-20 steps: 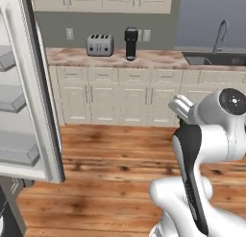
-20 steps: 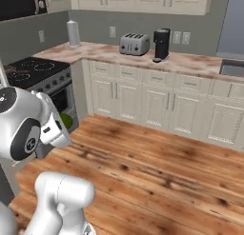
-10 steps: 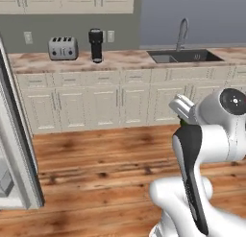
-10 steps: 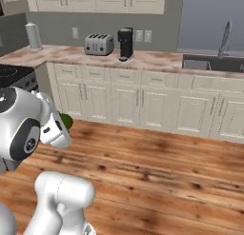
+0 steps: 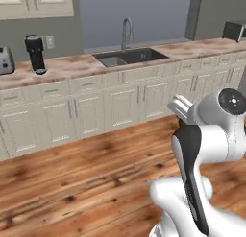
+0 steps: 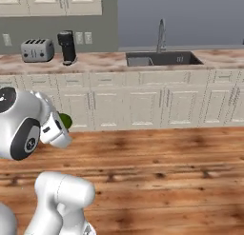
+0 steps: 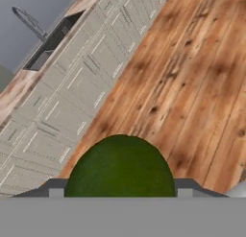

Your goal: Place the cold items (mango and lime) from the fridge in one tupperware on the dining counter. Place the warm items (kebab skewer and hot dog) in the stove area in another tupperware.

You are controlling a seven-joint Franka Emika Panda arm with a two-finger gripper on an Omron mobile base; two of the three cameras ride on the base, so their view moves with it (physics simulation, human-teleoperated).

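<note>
Since the earlier frames the whole scene has been swept sideways in both base views: fridge and stove have passed out of frame, and the toaster and coffee maker have been carried toward the left edge. This is read as the base turning, not as any object being moved.

Largest to smallest, as now recorded:

- Wooden floor [image 5: 86,178], seen across the lower half of both base views and beneath the hand.
- Bench [image 6: 105,62] with marbled top over cream cabinets, along the back wall.
- Sink [image 6: 162,58] with its faucet [image 6: 162,29], set into that bench and now roughly central.
- Toaster [image 6: 37,49] and coffee maker [image 6: 67,46], standing apart on the bench at left.
- Lime [image 7: 120,166], a dark green ball, held between the tips of the claw [image 6: 61,129] and carried above the floor, clear of bench and cabinets. A sliver of it is also seen beside the wrist [image 5: 181,122].

Claw state: clenched on the lime, jaws held wide by its girth.

Judgement: the lime has been taken from the fridge and is in transit. No tupperware or dining counter is yet in frame, so further turning or driving is probably needed before placement.
</note>
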